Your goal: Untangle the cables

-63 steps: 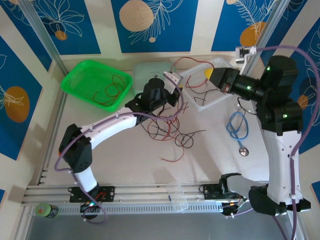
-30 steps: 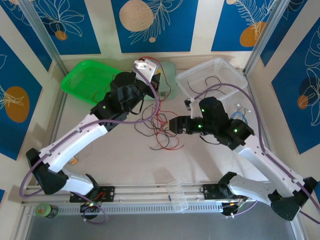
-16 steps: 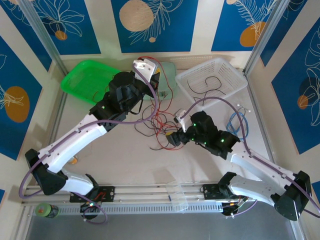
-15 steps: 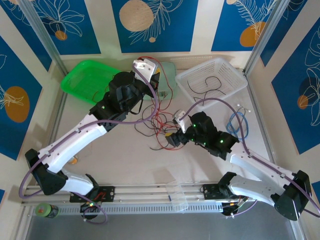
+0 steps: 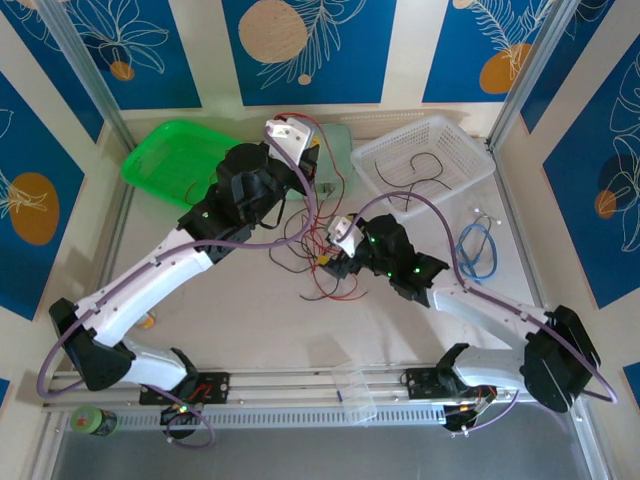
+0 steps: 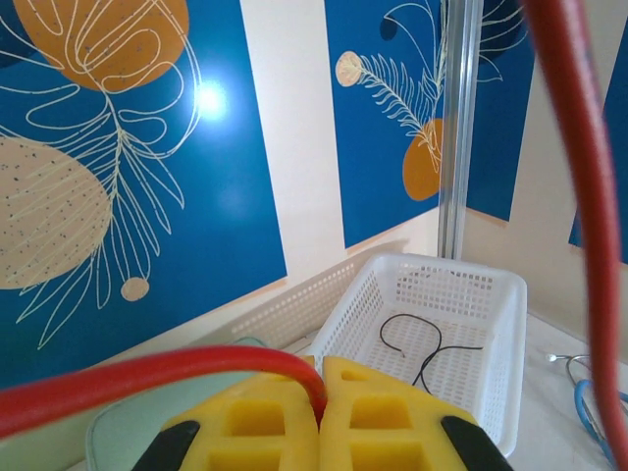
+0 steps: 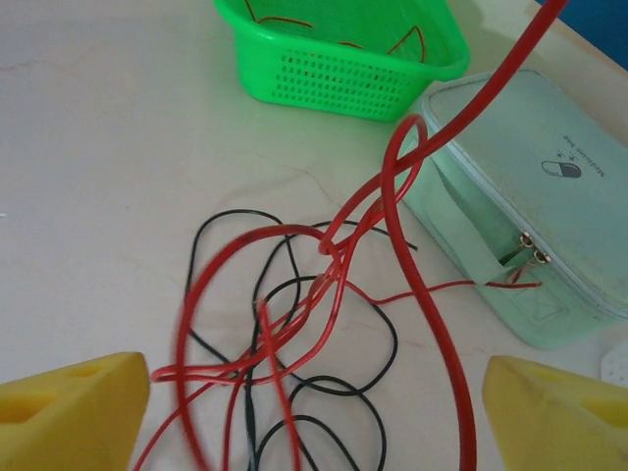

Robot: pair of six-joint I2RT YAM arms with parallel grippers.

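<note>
The cables (image 5: 318, 252) lie as a tangle of thin red and black strands at mid-table. My left gripper (image 5: 291, 134) is raised behind them, shut on one red strand (image 6: 196, 368) that hangs down into the tangle; the yellow pads (image 6: 255, 422) meet around it. My right gripper (image 5: 335, 257) hovers low over the tangle's right side, open. Its yellow fingertips (image 7: 69, 407) stand wide apart with the red and black loops (image 7: 294, 324) between them, untouched. Another black strand (image 6: 422, 343) lies in the white basket (image 5: 425, 160). Red strands (image 5: 215, 185) lie in the green basket (image 5: 178, 160).
A pale green zip pouch (image 7: 520, 206) lies just behind the tangle, between the two baskets. A light blue looped stethoscope (image 5: 474, 250) rests at the right. A clear plastic cup (image 5: 357, 392) stands on the front rail.
My right arm has swung from the white basket down and left to the tangle, creeping further left in the last half second. The left gripper rose with the red strand, then slowed.
</note>
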